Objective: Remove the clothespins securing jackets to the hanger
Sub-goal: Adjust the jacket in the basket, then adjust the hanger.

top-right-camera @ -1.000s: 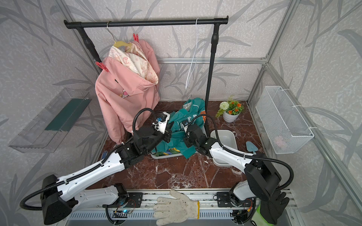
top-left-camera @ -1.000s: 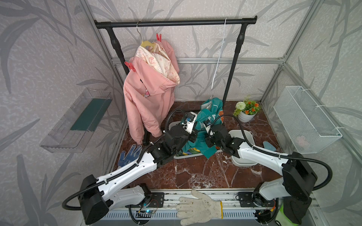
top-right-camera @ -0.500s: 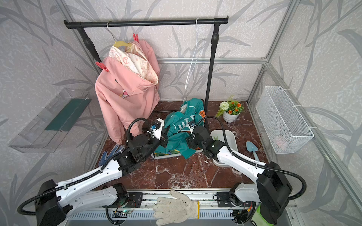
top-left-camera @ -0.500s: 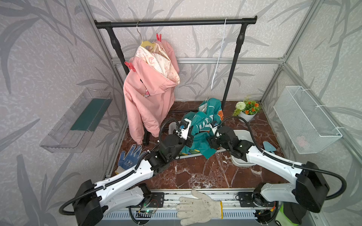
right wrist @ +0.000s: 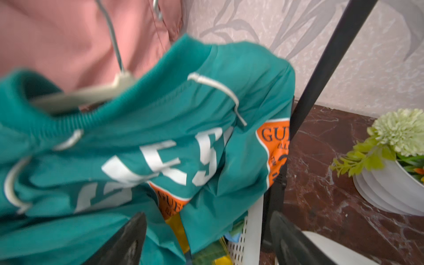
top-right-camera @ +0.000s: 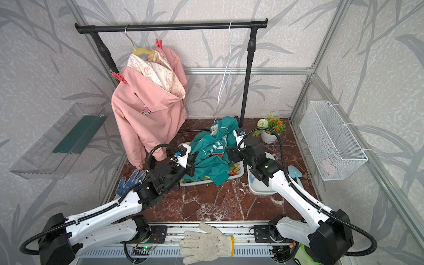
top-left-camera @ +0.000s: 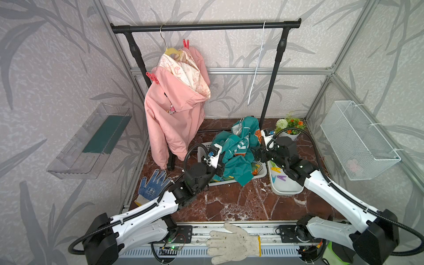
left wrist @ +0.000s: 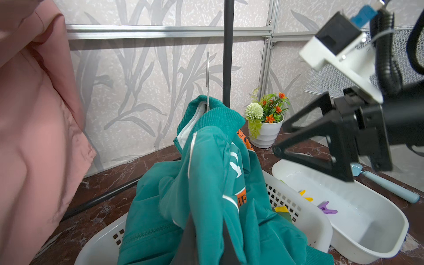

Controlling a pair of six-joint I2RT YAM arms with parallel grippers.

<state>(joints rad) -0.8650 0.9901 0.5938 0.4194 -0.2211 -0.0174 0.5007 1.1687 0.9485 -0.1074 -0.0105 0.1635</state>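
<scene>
Beneath the rail, open air lies between the pink jacket and the white hanger, which hangs well apart from it. At floor level the teal jacket is heaped over the perforated basket, with the rack's right upright just behind and the white tray just beside it. The potted plant occupies the rear corner behind the tray. The marble floor in front of basket and tray is bare.
</scene>
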